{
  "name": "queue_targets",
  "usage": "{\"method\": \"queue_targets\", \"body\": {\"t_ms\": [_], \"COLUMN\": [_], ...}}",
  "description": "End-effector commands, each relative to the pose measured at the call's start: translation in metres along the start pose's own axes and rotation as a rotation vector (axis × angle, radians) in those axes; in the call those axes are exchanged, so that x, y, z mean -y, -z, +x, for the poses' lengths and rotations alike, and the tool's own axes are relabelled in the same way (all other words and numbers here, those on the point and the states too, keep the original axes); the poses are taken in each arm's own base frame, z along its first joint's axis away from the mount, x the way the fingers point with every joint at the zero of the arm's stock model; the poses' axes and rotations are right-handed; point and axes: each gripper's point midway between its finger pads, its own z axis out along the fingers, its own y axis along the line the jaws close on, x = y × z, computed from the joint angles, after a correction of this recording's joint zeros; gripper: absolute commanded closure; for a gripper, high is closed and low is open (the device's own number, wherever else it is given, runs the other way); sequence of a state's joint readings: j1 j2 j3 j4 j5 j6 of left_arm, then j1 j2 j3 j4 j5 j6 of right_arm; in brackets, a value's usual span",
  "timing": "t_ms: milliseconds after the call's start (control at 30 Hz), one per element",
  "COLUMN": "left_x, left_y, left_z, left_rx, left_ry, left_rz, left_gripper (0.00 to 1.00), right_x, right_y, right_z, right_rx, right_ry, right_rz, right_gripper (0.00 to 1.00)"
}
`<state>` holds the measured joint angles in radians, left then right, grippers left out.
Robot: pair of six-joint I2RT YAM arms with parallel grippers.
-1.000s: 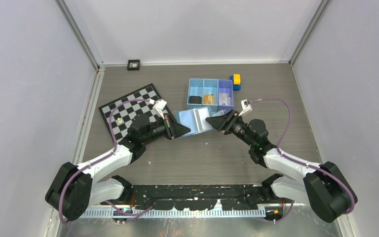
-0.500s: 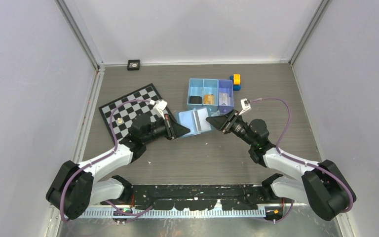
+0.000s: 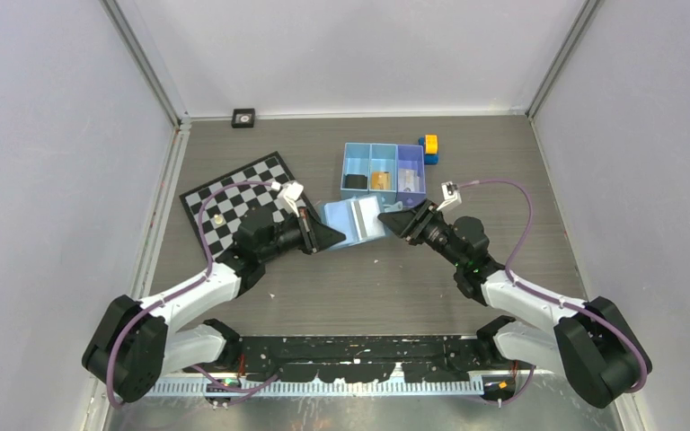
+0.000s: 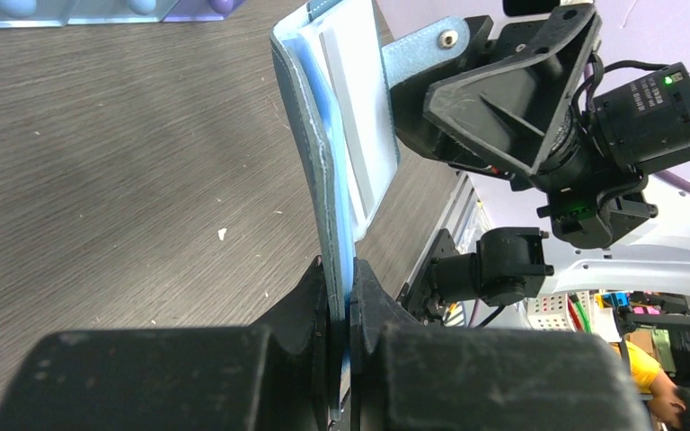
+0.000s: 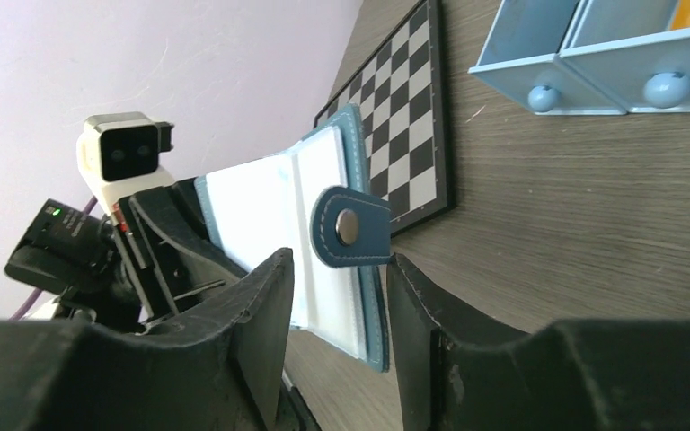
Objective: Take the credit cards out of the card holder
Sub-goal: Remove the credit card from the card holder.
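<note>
Finding 1, hold. The left gripper (image 4: 341, 285) is clamped tight on the lower edge of the card holder (image 4: 323, 162). It keeps the holder on edge and open like a book, clear of the table (image 3: 368, 287). The holder sits over the table's middle, just short of the near wall of the blue tray (image 3: 348, 171). This hold appears meant to present the inner pockets to the other arm.

Finding 2, approach. The right gripper (image 5: 337, 292) faces the open side with its jaws apart and closed on nothing. The snap tab (image 5: 350, 229) lies in line with the gap. I judge it is lining up to pinch a card, with none drawn out yet.

Finding 3, views.
- The top view gives the layout only. Both grippers meet at the holder, with the checkerboard (image 3: 238, 202) to the left.
- The left wrist view alone confirms the clamp. It also shows a pale card (image 4: 359, 117) seated in a pocket, though whether it is a card or the lining is not certain.
- The right wrist view alone shows the open gap and the tab's position.
</note>
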<state>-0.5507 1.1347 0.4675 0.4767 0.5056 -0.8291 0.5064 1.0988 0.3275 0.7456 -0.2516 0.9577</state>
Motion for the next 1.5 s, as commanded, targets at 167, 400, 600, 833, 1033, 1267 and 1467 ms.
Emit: {"method": "queue_targets", "body": {"t_ms": [167,400,600,833,1033,1267,1467], "left_x": [0.028,0.029,0.029,0.029,0.028,0.028,0.028], "left_y": [0.004,0.005,0.003,0.004,0.003,0.003,0.002], "left_z": [-0.023,-0.024,-0.022,-0.023,-0.022,-0.022,-0.023], "left_rx": [0.08,0.084,0.076,0.081,0.077,0.076,0.076], "left_ry": [-0.076,-0.07,-0.065,-0.067,-0.061,-0.061,-0.06], "left_rz": [0.086,0.091,0.096,0.094,0.09,0.091,0.091], "left_gripper": [1.0,1.0,1.0,1.0,1.0,1.0,1.0], "right_x": [-0.013,-0.018,-0.03,-0.032,-0.033,-0.034,-0.035], "right_y": [-0.005,-0.008,-0.011,-0.012,-0.012,-0.013,-0.015], "right_z": [-0.014,-0.009,-0.002,0.0,0.001,0.004,0.005], "right_rx": [0.037,-0.002,-0.054,-0.069,-0.073,-0.083,-0.093], "right_ry": [0.021,0.022,0.03,0.028,0.03,0.027,0.022], "right_rz": [-0.033,-0.062,-0.125,-0.137,-0.147,-0.159,-0.168], "right_gripper": [0.73,0.88,0.86,0.74,0.57,0.4,0.54]}}
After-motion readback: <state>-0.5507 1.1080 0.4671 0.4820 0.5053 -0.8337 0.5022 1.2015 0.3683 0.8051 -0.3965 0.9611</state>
